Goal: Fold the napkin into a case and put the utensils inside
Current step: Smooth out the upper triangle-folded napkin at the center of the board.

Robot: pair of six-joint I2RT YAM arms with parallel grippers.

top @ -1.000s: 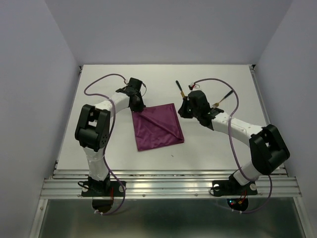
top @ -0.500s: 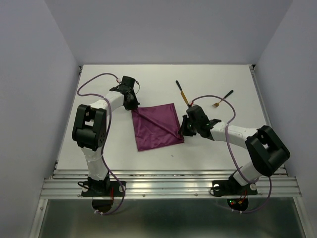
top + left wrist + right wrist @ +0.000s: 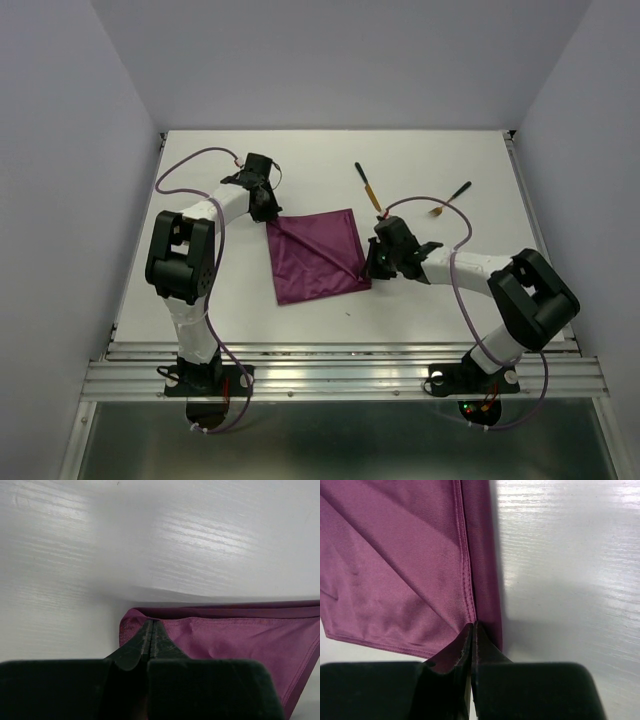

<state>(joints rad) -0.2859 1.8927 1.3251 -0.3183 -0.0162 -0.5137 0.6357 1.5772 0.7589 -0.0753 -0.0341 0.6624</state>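
A white table (image 3: 200, 290) filled the enclosure, its matte top marked by a fine horizontal grain that caught the light in soft pale bands (image 3: 200, 530). Plain walls of pale lavender-grey closed it in: a back wall (image 3: 340, 60), a left wall (image 3: 60, 200) and a right wall (image 3: 600, 150). A ribbed aluminium rail (image 3: 340, 375) ran along the near edge. Below it lay a dull grey-green surface (image 3: 350, 445), possibly the floor or a lower shelf. The lighting was even and diffuse, with only faint shadows.
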